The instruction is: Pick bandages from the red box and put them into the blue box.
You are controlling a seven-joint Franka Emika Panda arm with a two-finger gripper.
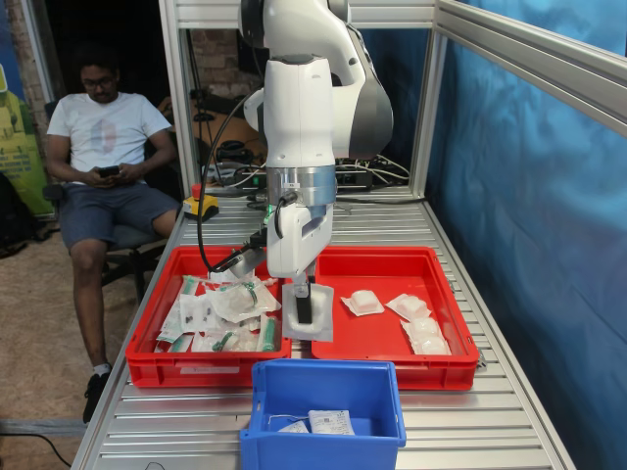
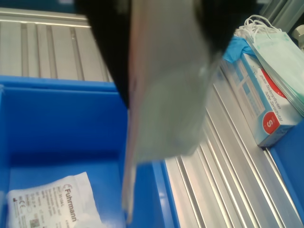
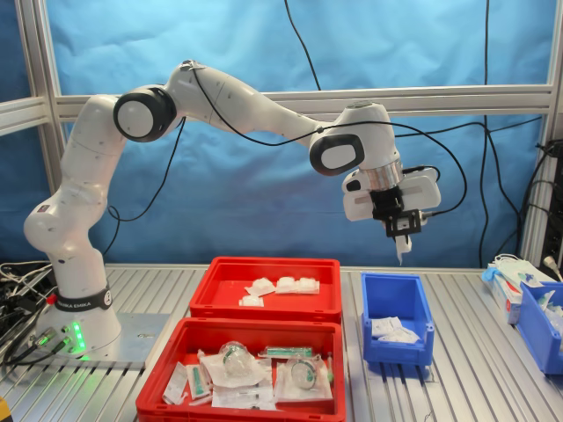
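The gripper (image 3: 403, 236) hangs high above the blue box (image 3: 396, 303), its jaws pinched tight on one white bandage pouch (image 1: 308, 311) that dangles edge-down below them. It looks featherlight and floppy, a puffy sealed packet with slick film, so a grip on the flat sealed margin seems safest. More bandages (image 3: 283, 285) wait in the red box (image 3: 264, 303), lying flat and mostly bunched together, while the blue box already holds a couple of printed packets (image 2: 52, 204).

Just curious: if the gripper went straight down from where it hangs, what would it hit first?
Probably the blue box: the gripper, holding a bandage, hangs roughly above it, though depth is unclear.
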